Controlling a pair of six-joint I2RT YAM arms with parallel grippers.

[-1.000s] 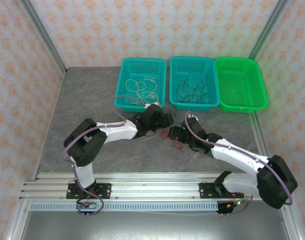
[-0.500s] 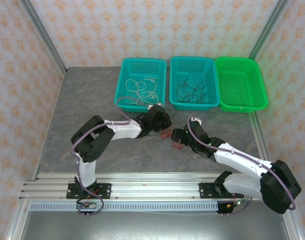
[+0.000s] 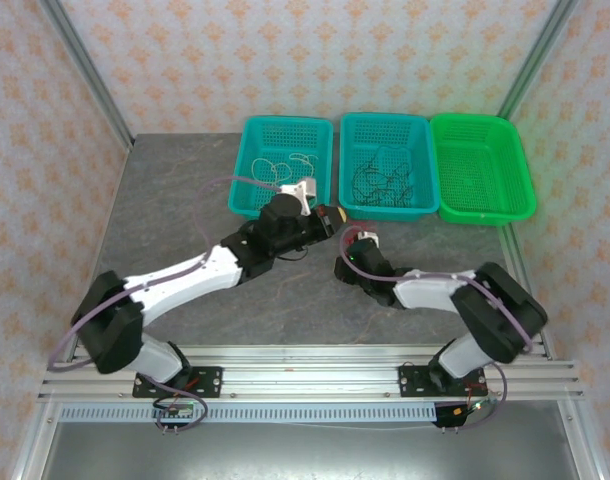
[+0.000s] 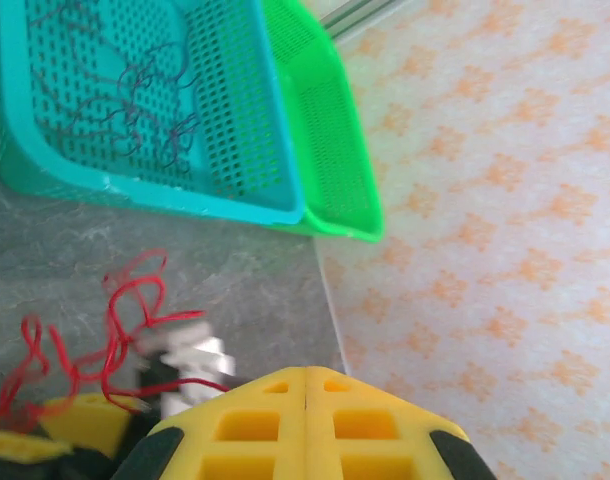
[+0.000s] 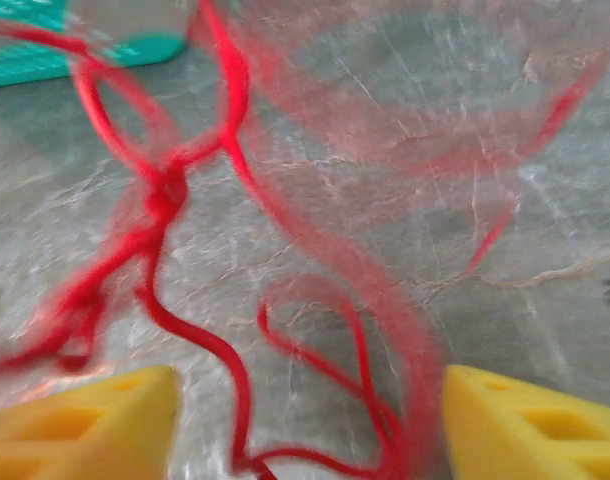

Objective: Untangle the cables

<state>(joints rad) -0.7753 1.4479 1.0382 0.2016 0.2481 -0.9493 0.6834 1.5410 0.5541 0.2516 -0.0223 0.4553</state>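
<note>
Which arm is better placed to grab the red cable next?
Probably right: the right gripper is open, with loops of the red cable between its tips, while the left gripper is shut.

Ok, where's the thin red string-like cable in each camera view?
Top external: thin red cable, centre of the picture, just below the middle teal plastic basket.
Left wrist: lower left, in loose loops.
Right wrist: spread across the middle, blurred.
Shared landmark: the grey marbled tabletop under it.
</note>
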